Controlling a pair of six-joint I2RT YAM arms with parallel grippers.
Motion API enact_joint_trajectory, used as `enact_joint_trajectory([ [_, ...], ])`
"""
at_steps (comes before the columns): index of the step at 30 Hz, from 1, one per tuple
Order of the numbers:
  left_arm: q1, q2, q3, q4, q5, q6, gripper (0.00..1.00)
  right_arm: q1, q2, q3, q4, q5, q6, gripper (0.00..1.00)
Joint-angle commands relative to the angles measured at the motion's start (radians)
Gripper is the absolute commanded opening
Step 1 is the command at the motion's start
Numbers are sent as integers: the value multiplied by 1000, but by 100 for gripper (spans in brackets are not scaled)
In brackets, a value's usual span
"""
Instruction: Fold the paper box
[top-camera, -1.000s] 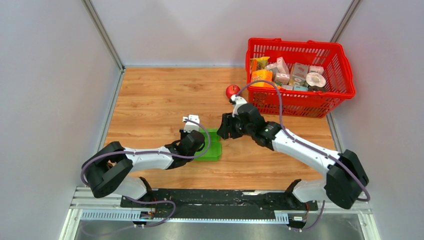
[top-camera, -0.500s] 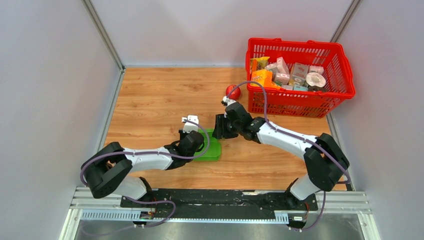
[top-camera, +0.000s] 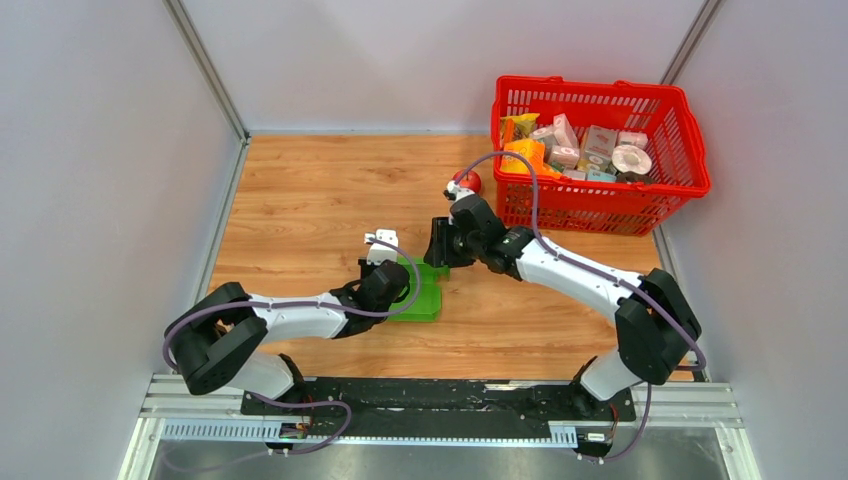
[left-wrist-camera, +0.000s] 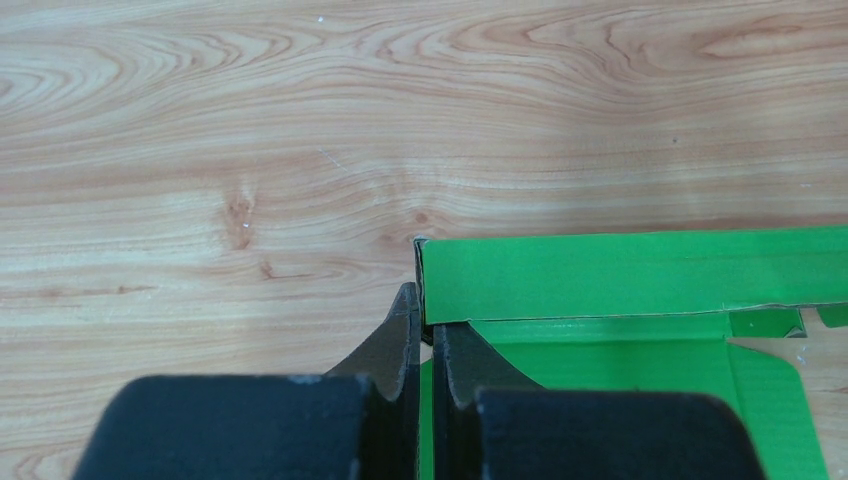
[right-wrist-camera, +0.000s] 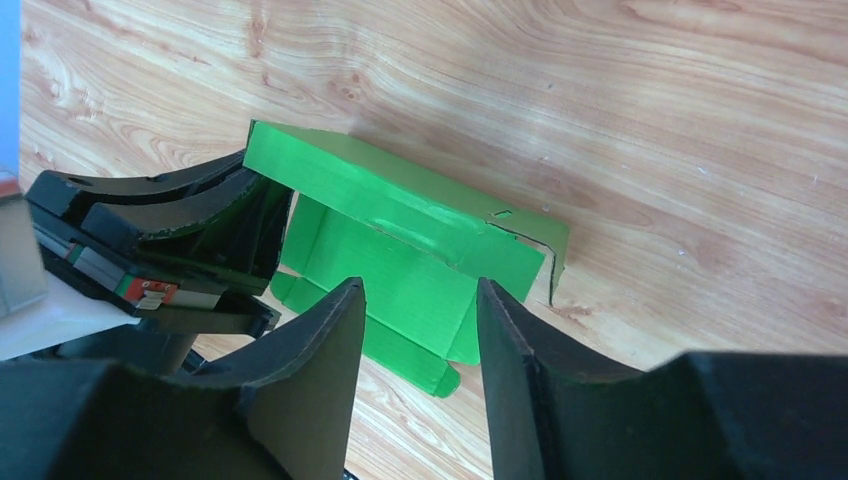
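Observation:
The paper box (top-camera: 430, 296), a bright green blank with one long wall raised, lies on the wood near the table's front middle. My left gripper (top-camera: 398, 288) is shut on the box's side wall at a corner. In the left wrist view its fingertips (left-wrist-camera: 421, 322) pinch the green card beside the upright wall (left-wrist-camera: 630, 272). My right gripper (top-camera: 436, 258) hangs just above the box's far right side. In the right wrist view it (right-wrist-camera: 420, 290) stands open, nothing between its fingers, with the paper box (right-wrist-camera: 400, 235) and the left gripper (right-wrist-camera: 180, 230) beyond.
A red basket (top-camera: 590, 86) holding several printed packages stands at the back right. A red apple (top-camera: 468, 181) sits on the table by the basket's near left corner, just behind my right wrist. Grey walls close in both sides.
My right arm has swung left and forward over the box's far edge, and its jaws have narrowed somewhat. The left arm and the box have stayed put.

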Motion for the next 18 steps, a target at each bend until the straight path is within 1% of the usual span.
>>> enact_joint_trajectory([
  [1,2,3,22,-1,-11,7,0,-3,29,-1,58,-12,31,45],
  [2,2,-2,19,4,-9,8,0,-3,34,-3,66,-11,39,42],
  [5,2,-2,16,4,-16,11,0,-6,45,-14,86,9,73,40],
  [8,2,-3,16,7,-11,13,0,-17,49,-50,161,-9,104,41],
  [13,2,-8,14,10,-8,18,0,-31,85,-64,212,-64,139,41],
  [16,2,-19,8,16,-8,19,0,-47,86,-101,277,-100,186,44],
  [18,2,-22,5,19,-6,21,0,-64,77,-145,363,-136,214,44],
])
